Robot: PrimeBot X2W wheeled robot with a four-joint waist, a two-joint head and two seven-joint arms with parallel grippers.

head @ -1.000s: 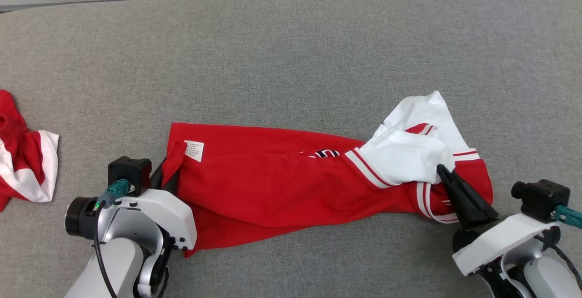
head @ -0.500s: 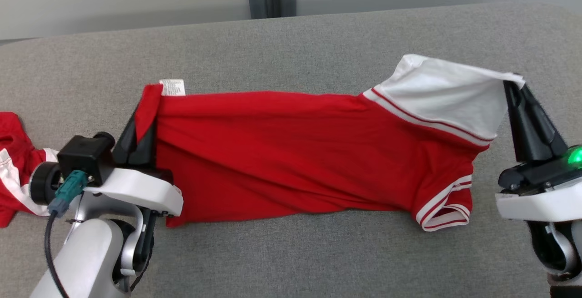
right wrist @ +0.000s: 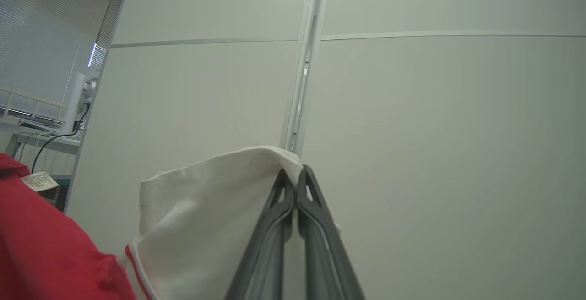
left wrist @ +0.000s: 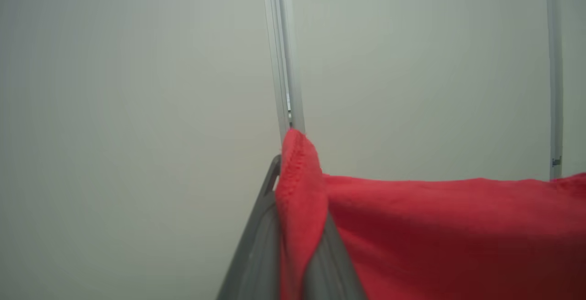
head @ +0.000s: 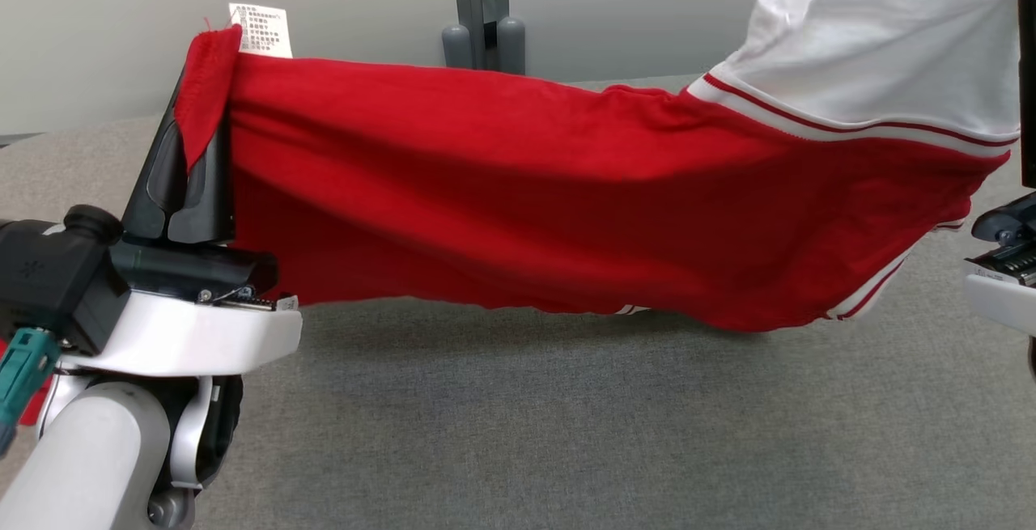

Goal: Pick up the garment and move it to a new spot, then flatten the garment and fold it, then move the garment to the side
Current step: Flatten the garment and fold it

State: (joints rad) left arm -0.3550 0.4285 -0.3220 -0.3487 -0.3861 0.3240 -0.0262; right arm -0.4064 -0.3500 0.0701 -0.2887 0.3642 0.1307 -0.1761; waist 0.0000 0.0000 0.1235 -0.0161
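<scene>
The garment (head: 518, 190), a red shirt with a white panel edged in red-and-white stripes, hangs stretched across the head view from 9 to 2 o'clock, above the grey surface (head: 566, 433). The left gripper (head: 188, 121) is clenched on its red hem beside a white care label (head: 261, 30), and the right gripper (right wrist: 297, 176) is pinched on the white edge. The lower edge sags at 4 o'clock and seems to clear the surface.
</scene>
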